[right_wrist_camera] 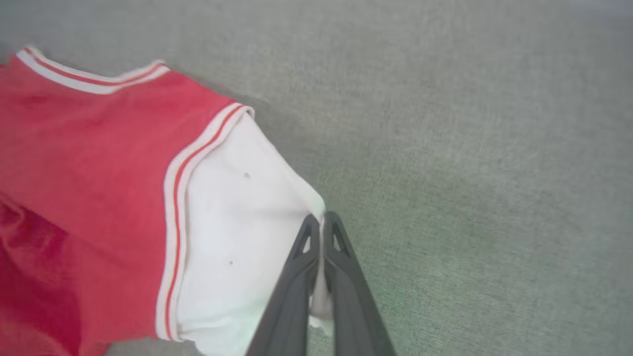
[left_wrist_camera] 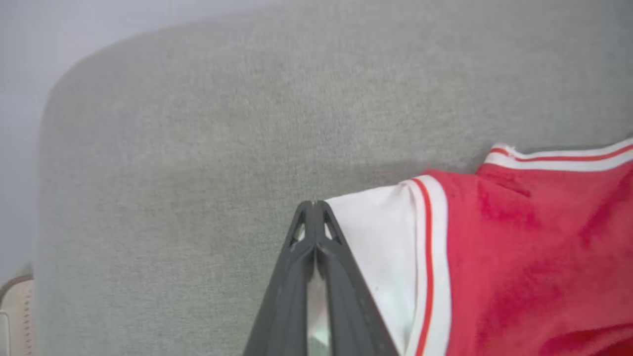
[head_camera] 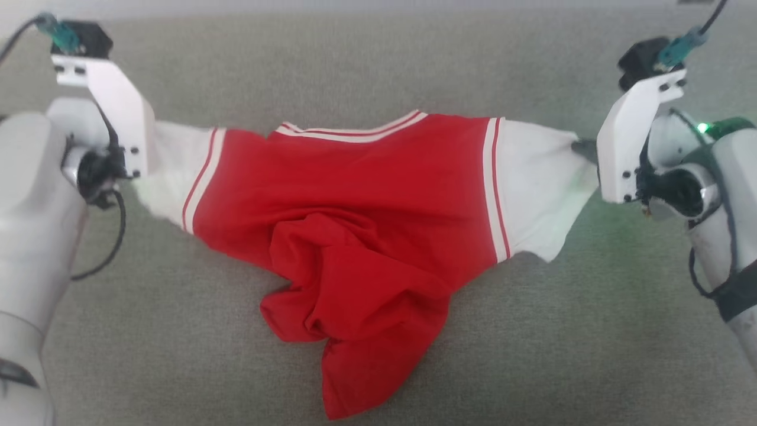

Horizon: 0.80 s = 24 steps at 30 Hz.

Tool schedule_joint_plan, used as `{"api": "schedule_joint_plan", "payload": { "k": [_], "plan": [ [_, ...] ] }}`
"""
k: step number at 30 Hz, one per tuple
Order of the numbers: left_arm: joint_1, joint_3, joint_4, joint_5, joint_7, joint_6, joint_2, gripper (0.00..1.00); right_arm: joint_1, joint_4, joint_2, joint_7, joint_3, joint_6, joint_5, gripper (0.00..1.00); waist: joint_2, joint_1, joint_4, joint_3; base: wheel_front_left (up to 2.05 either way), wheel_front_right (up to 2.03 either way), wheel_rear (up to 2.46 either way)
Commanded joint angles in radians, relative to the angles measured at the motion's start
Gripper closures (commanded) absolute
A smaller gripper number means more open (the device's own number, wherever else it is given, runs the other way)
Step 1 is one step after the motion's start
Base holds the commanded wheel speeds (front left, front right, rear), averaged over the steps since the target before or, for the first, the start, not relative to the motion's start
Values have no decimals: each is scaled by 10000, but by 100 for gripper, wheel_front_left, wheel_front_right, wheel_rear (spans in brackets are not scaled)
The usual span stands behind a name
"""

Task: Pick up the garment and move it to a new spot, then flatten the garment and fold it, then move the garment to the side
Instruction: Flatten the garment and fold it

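The garment (head_camera: 355, 195), red with white sleeves and red-white stripe trim, hangs stretched between my two grippers above the grey cloth surface (head_camera: 378, 65). Its collar (head_camera: 355, 131) faces the far side, and its red body sags in a crumpled bunch (head_camera: 355, 296) onto the surface. My left gripper (left_wrist_camera: 314, 203) is shut, with the garment's white sleeve (left_wrist_camera: 376, 237) pulled taut against its fingers. My right gripper (right_wrist_camera: 322, 217) is shut on the other white sleeve (right_wrist_camera: 237, 212), with cloth pinched between its fingers; in the head view its dark tip (head_camera: 582, 148) meets the sleeve's corner. The chest letters are hidden.
The grey cloth surface stretches all around the garment. Its rounded corner (left_wrist_camera: 59, 99) and a pale wall (left_wrist_camera: 29, 39) show in the left wrist view, with a beige edge (left_wrist_camera: 15, 306) below. White wrist brackets (head_camera: 118, 100) (head_camera: 627, 136) and dark cables flank the garment.
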Motion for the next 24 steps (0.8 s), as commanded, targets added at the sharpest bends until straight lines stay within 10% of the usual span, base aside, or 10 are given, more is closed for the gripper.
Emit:
{"api": "schedule_joint_plan", "payload": {
  "k": [1, 24],
  "plan": [
    [-281, -53, -52, 182, -59, -27, -5, 100, -155, -105, -89, -139, 23, -17, 159, 100, 0, 0, -62, -401, 0, 0, 0],
    [-2436, 168, -1175, 95, 3, 162, 525, 100, -2784, -1169, -1051, -1385, 1416, -17, 1393, 100, 0, 0, -798, -2382, 0, 0, 0]
  ]
}}
